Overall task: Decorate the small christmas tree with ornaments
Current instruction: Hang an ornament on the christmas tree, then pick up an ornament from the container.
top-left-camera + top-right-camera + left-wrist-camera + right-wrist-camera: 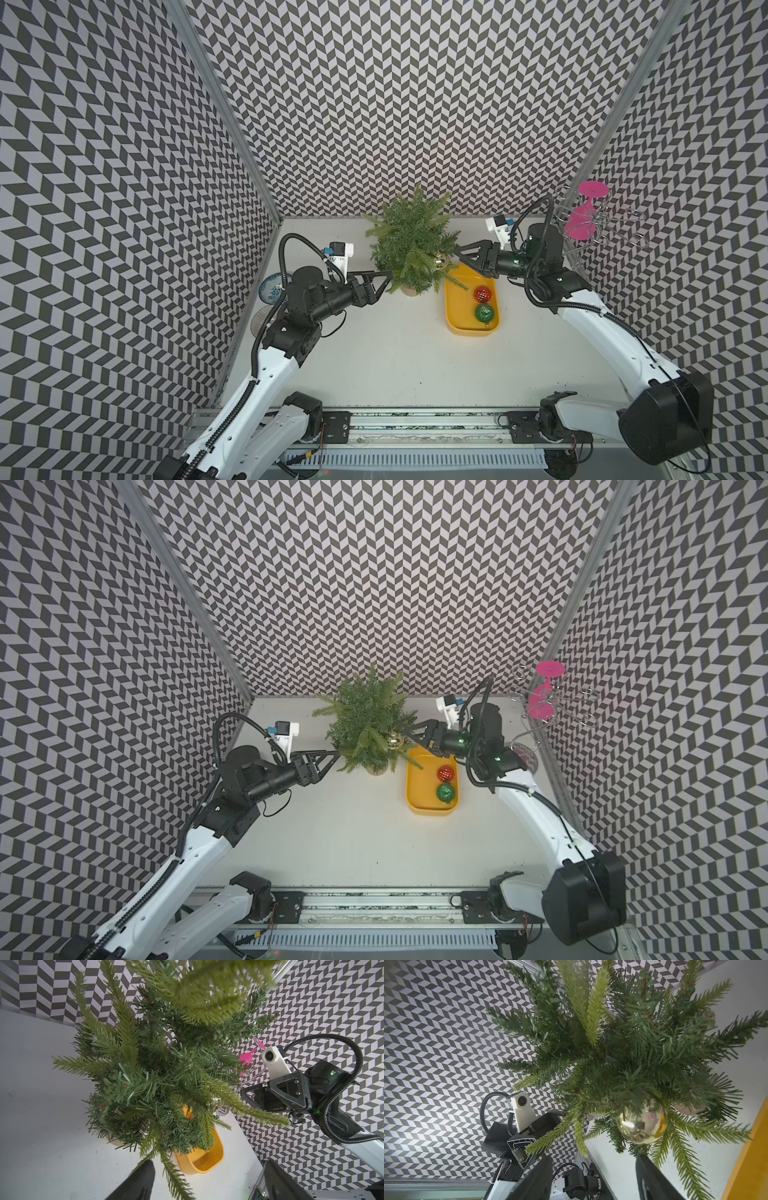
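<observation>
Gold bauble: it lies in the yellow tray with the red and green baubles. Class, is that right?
No. The gold bauble hangs on the tree, as the right wrist view shows; the red bauble and green bauble do lie in the yellow tray.

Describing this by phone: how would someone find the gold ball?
Find the small green tree standing on the table. On its side nearest the yellow tray hangs the gold ball. Unlike it, the red ball and green ball lie in the tray.
</observation>
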Controlling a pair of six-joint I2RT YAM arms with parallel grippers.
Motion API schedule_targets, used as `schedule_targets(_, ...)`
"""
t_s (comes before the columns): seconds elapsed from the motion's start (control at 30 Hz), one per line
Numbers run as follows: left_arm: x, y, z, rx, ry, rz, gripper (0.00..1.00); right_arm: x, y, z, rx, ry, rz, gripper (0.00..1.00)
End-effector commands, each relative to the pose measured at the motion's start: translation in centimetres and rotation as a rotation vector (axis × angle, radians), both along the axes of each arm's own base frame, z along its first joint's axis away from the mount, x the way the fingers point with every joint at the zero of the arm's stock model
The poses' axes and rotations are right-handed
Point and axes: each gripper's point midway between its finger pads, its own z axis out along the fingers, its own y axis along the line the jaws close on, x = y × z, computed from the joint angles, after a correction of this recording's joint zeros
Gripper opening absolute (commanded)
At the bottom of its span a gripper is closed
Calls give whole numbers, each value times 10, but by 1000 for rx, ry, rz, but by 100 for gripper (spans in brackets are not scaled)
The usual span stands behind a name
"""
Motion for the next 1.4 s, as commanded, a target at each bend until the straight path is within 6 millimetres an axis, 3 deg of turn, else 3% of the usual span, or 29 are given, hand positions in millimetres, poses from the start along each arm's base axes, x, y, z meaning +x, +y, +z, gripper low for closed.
schedule_targets(0.0,-3,1,12,8,-44,4,85,-5,-9,18,-33,-95,-21,65)
schedule_targets(0.47,-19,0,-32,151,18,9,85,-10,-61,-20,-270,-105,-232,66)
schedule_targets(0.9,-45,-27,-93,259,108,-40,83,7,-111,-108,-573,61,-407,63)
schedule_targets(1.07,-50,-36,-102,289,111,-50,83,10,-111,-149,-692,138,-406,62)
schedule_targets(1.37,-50,-41,-109,309,117,-57,83,22,-100,-185,-779,158,-408,61)
